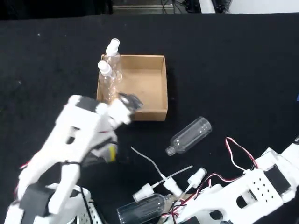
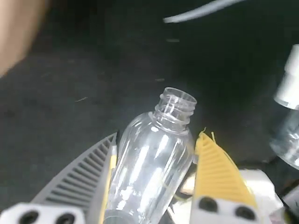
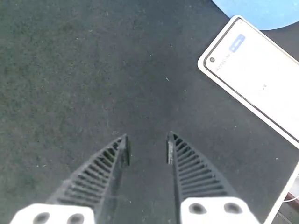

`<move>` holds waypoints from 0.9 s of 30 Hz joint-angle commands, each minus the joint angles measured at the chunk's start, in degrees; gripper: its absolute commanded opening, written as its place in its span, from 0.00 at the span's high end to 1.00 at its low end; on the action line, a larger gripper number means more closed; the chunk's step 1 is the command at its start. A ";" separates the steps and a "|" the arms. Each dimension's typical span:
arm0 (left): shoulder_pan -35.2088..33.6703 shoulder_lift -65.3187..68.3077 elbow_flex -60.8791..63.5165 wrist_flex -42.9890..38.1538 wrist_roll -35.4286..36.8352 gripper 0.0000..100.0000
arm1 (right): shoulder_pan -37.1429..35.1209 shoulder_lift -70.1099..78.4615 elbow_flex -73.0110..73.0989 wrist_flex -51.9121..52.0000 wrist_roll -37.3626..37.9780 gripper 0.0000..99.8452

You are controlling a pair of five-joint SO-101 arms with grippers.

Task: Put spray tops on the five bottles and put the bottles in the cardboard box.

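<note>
The left end effector (image 2: 159,136) is closed on a clear bottle (image 2: 152,163). Its grey finger (image 2: 81,177) and yellow finger (image 2: 217,172) press the body from either side. The bottle's threaded neck is bare and points away from the wrist, over the black table (image 2: 84,84). Past the open mouth a thin white dip tube (image 2: 201,10) lies on the table. Out beyond the yellow finger stands a spray top (image 2: 289,79), apart from the held bottle.

The right end effector (image 3: 147,142) is open with a moderate gap between its fingers and grips nothing. It hangs over bare table, and a phone (image 3: 254,79) lies ahead of it, off to one side and clear of the fingers.

In the high view the cardboard box (image 1: 154,114) sits mid-table, with two capped bottles (image 1: 108,81) upright at its left wall. An uncapped bottle (image 1: 189,135) lies on its side just off the box's near right corner. A front bottle (image 1: 140,208) lies near the table's near edge. Three loose tops (image 1: 171,185), with their tubes, lie between those two.
</note>
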 commanded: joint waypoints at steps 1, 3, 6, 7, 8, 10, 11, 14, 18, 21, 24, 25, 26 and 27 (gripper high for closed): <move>-14.46 -8.97 -0.92 -0.44 -2.73 0.79 | -2.46 -0.13 -3.03 2.99 0.44 0.88; -21.49 -9.76 -0.84 -2.55 -3.96 0.79 | -5.45 -0.13 -5.58 7.21 0.44 0.88; -33.10 -8.53 -0.84 -7.03 -4.22 0.79 | -10.99 -0.13 -9.80 13.89 0.00 0.88; -36.88 -7.56 -0.84 -8.79 -4.22 0.79 | -13.27 -0.22 -11.03 15.82 -0.09 0.88; -40.84 -6.24 -0.92 -10.73 -4.22 0.79 | -15.91 -0.22 -11.74 17.32 -0.09 0.88; -47.96 -2.90 -1.01 -16.35 -4.22 0.79 | -22.51 -0.22 -12.09 18.81 -0.09 0.88; -51.30 -1.05 -1.01 -20.04 -4.22 0.79 | -26.20 -0.22 -12.00 19.16 -0.09 0.88; -59.12 5.45 -1.54 -28.84 -4.31 0.79 | -37.01 -0.22 -11.12 21.54 -0.09 0.88; -65.10 13.71 -7.87 -27.96 -7.82 0.79 | -49.14 -0.22 -9.45 22.42 -0.09 0.88; -66.77 19.34 -14.90 -22.51 -11.87 0.78 | -53.36 -0.22 -6.73 19.34 -0.18 0.88; -67.65 24.09 -21.93 -17.14 -16.53 0.70 | -56.44 -0.22 -1.63 13.80 -3.25 0.88; -68.00 25.49 -23.78 -16.09 -17.93 0.68 | -57.23 -0.22 0.31 11.87 -3.87 0.88; -68.09 26.81 -25.63 -15.21 -19.60 0.66 | -58.02 -0.22 1.80 10.29 -4.13 0.88; -68.18 28.22 -27.30 -14.68 -21.89 0.66 | -58.55 -0.22 3.21 8.97 -4.04 0.88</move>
